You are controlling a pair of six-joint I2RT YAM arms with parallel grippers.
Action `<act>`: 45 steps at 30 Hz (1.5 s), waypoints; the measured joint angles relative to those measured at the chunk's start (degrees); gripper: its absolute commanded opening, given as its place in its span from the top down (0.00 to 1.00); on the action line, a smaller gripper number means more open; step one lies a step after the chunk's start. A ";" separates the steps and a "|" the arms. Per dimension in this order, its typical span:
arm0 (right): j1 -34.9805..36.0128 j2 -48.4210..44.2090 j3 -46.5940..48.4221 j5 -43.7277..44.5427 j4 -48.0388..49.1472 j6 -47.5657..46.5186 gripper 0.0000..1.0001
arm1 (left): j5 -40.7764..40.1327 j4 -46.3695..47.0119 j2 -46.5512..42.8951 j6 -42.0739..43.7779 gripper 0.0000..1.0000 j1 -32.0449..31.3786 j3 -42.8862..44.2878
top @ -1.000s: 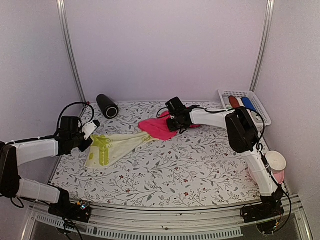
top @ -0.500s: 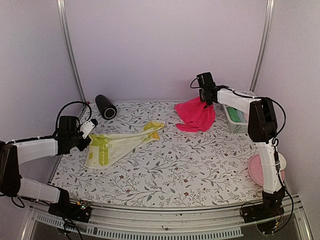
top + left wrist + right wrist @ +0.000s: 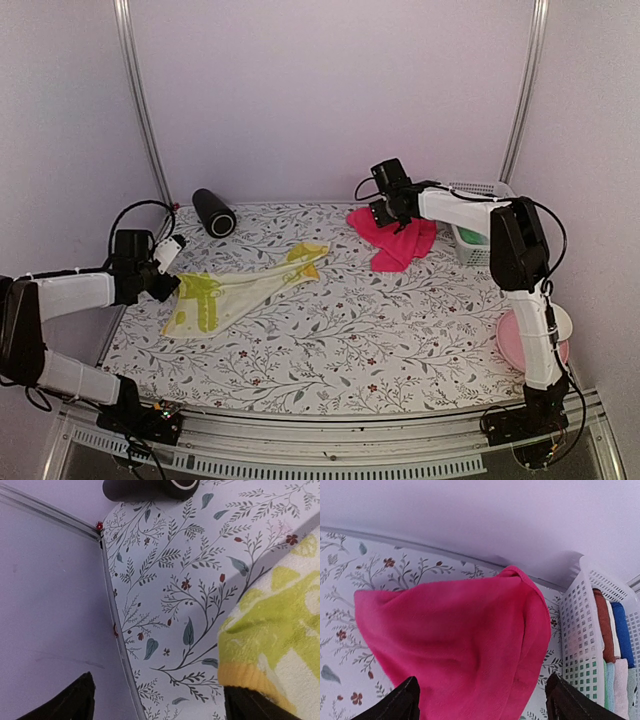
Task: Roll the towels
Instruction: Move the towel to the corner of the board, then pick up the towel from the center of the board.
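A yellow towel [image 3: 240, 290] lies stretched flat on the left half of the table. Its hemmed corner [image 3: 280, 630] sits just beside my left gripper's right finger. My left gripper [image 3: 165, 272] [image 3: 160, 711] is open at that corner, with only tablecloth between the fingers. A hot pink towel [image 3: 395, 236] [image 3: 460, 635] lies crumpled at the back right, next to the basket. My right gripper [image 3: 385, 207] [image 3: 482, 707] hovers over it, jaws wide and open, not pinching the cloth. Rolled towels, one red [image 3: 602, 625] and one blue [image 3: 620, 630], lie in the basket.
A white mesh basket [image 3: 482, 190] [image 3: 577, 630] stands at the back right corner. A black cylinder [image 3: 213, 212] [image 3: 150, 486] lies at the back left. A pink plate [image 3: 525, 350] and white bowl [image 3: 562, 322] sit at the right edge. The table's left rail [image 3: 112, 630] runs close to my left gripper.
Both grippers have gone from shut to open. The right one let the pink towel drop onto the table beside the basket. The left one released the yellow towel's corner and backed off slightly.
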 measured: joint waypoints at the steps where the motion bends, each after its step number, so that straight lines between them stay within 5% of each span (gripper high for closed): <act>1: 0.79 -1.25 -2.01 -1.18 -0.61 -0.57 0.12 | -0.79 -0.04 0.31 -0.04 0.03 0.76 0.42; 13: 11.61 -10.82 -12.68 -18.34 -1.14 -6.91 0.15 | -5.25 0.35 -1.40 0.17 0.03 10.08 2.05; 26: 11.17 -3.43 -6.08 -39.85 0.72 0.87 0.25 | 18.99 -12.72 -2.45 -2.71 0.03 15.10 7.30; 32: 13.25 -2.80 -9.97 -40.57 2.03 -6.01 0.30 | 26.51 -14.86 -9.16 4.28 0.03 15.10 2.91; 45: 19.37 2.73 -10.93 -29.24 5.38 -17.42 0.31 | 30.32 -16.13 -8.57 6.88 0.03 15.10 2.82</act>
